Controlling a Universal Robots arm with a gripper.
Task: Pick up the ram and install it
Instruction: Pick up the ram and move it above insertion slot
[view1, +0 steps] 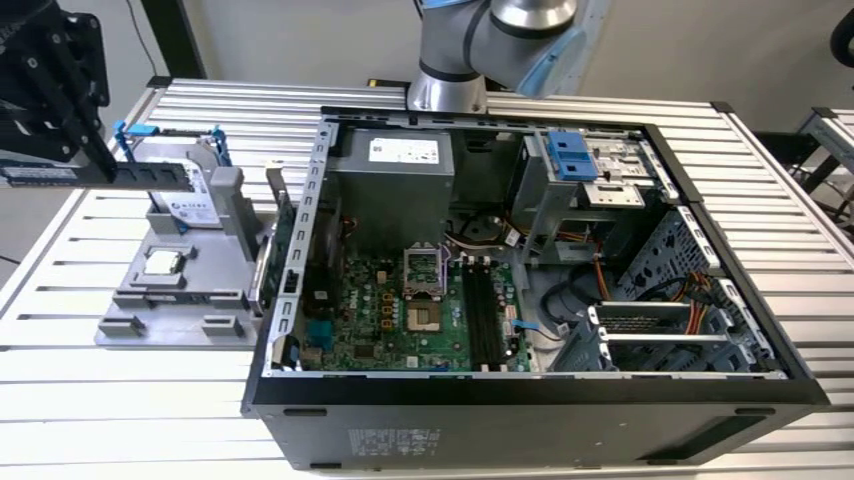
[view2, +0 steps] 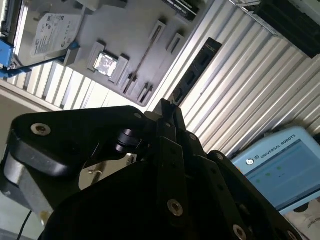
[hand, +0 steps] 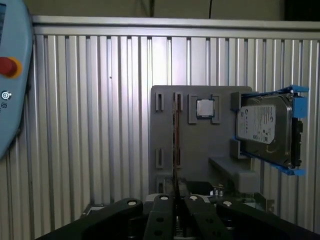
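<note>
My black gripper (view1: 94, 158) hangs at the exterior view's left, above the grey fixture (view1: 160, 300). It is shut on the ram (view1: 127, 173), a long dark stick held level and lifted off the fixture. In the second wrist view the ram (view2: 197, 65) sticks out past the fingertips of the gripper (view2: 167, 107). The first wrist view has the ram (hand: 175, 140) edge-on as a thin line rising from the gripper (hand: 175, 194), in line with the fixture's narrow slots. The black memory slots (view1: 483, 312) lie on the motherboard inside the open computer case (view1: 534, 385).
On the grey fixture (hand: 195, 145) sit a processor chip (hand: 204, 108) and a silver hard drive (hand: 265, 130) in blue rails. The case walls stand tall around the motherboard (view1: 387, 320). A teach pendant (view2: 280, 170) lies on the ribbed aluminium table (view1: 134, 420).
</note>
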